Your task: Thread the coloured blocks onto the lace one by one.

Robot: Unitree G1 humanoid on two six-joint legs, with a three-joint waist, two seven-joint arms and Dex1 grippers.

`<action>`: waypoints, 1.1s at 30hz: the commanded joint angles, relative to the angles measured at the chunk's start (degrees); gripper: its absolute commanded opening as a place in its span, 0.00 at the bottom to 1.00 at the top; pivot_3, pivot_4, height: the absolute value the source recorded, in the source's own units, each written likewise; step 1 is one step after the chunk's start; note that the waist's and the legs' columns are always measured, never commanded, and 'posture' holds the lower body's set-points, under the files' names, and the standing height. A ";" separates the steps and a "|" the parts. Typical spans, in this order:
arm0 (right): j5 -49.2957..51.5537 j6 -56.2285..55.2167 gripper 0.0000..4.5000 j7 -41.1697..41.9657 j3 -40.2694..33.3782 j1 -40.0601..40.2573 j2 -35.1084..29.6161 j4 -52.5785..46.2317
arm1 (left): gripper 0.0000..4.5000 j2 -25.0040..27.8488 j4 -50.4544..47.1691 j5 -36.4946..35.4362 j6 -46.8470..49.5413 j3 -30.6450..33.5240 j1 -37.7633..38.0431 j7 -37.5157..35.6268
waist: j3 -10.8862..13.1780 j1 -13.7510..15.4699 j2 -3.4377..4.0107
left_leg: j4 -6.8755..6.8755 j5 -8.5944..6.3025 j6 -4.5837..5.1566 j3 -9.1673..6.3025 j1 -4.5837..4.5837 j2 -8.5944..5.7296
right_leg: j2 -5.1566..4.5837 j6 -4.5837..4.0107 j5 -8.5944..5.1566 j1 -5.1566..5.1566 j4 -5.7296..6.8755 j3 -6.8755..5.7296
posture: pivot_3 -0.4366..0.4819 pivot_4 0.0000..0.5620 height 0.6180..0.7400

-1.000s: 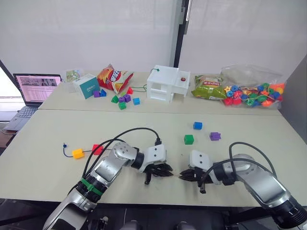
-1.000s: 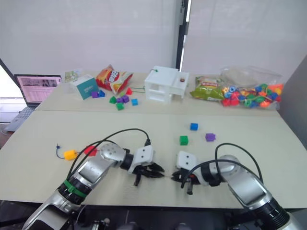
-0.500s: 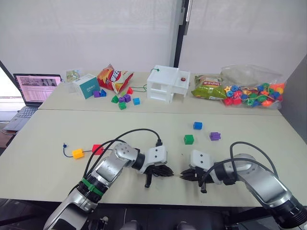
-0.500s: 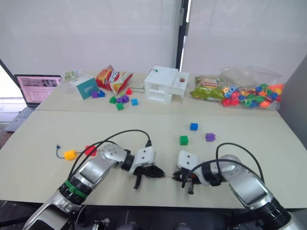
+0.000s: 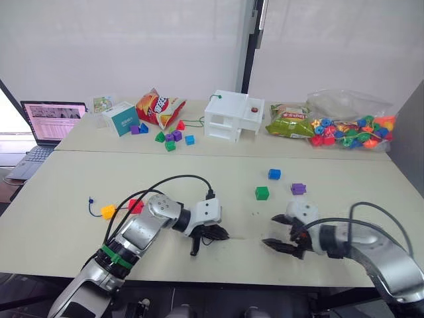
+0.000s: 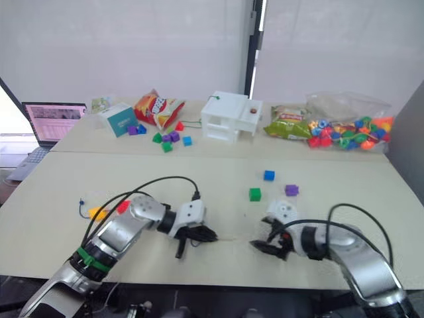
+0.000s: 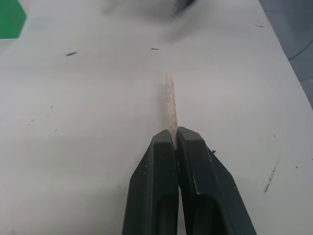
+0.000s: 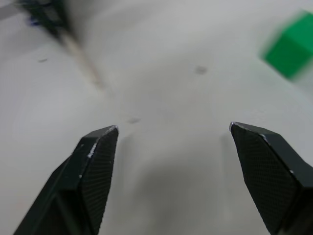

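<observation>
My left gripper (image 5: 215, 233) lies low on the table, shut on the pale stiff tip (image 7: 170, 100) of the lace. The lace's blue end (image 5: 91, 201) lies at the far left beside the yellow block (image 5: 108, 211). The red block (image 5: 136, 205) sits next to it, close to my left forearm. My right gripper (image 5: 278, 242) is moving just above the table to the right of the left one and apart from it, its fingers (image 8: 100, 147) open with nothing between them. Farther back on the right lie the green block (image 5: 262, 193), the blue block (image 5: 274, 174) and the purple block (image 5: 298, 189).
On the rear table stand a white house-shaped box (image 5: 233, 119), a bag of round beads (image 5: 348, 129), snack bags (image 5: 158, 106), a teal box (image 5: 120, 119), several small blocks (image 5: 169, 138) and a laptop (image 5: 50, 122). A black cable (image 5: 179, 179) loops over my left arm.
My right gripper has opened and drawn back to the right, away from the left gripper. The left gripper stays shut on the lace's tip and has shifted slightly left.
</observation>
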 commanded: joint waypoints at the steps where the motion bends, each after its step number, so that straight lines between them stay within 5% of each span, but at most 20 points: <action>1: -2.68 0.79 0.82 -11.63 -6.88 0.16 4.35 -0.56 | 0.00 0.93 -3.28 -1.27 1.22 1.76 1.00 0.17 | -0.01 -0.25 0.01 | -0.01 0.00 0.00 0.01 0.03 0.01 | 0.01 0.00 0.00 0.00 0.02 0.03 | 0.48 0.27 1.00; 7: -9.44 -1.15 0.82 -30.63 -4.78 -7.42 18.09 4.95 | 0.00 0.89 -4.33 -1.58 2.37 2.32 2.11 1.02 | -0.01 -0.86 0.03 | -0.06 0.04 -0.07 0.05 0.12 0.04 | 0.08 0.00 0.00 -0.02 0.07 0.11 | 0.48 0.27 1.00; 19: -12.82 -14.52 0.82 -37.83 -3.81 -23.35 22.61 34.38 | 0.00 0.50 -4.84 -1.39 2.81 2.19 2.49 2.16 | -0.01 -0.93 0.10 | -0.14 0.05 -0.08 0.06 0.07 -0.04 | 0.06 0.00 0.01 -0.08 0.04 0.07 | 0.48 0.27 1.00; 27: -10.14 -18.40 0.27 -35.40 -3.78 -22.45 23.67 34.00 | 0.00 0.40 -4.58 -1.33 2.82 2.26 2.42 2.84 | -0.01 -1.47 0.11 | -0.14 0.05 -0.08 0.06 0.06 -0.04 | 0.05 0.00 0.01 -0.08 0.06 0.10 | 0.48 0.27 1.00; 33: -9.09 -17.76 0.26 -35.69 -4.16 -20.92 24.61 30.26 | 0.00 0.41 -3.98 -1.27 2.43 2.33 2.09 3.06 | -0.01 -1.53 0.12 | -0.15 0.05 -0.08 0.06 0.06 -0.02 | 0.06 0.00 0.01 -0.10 0.06 0.10 | 0.48 0.27 1.00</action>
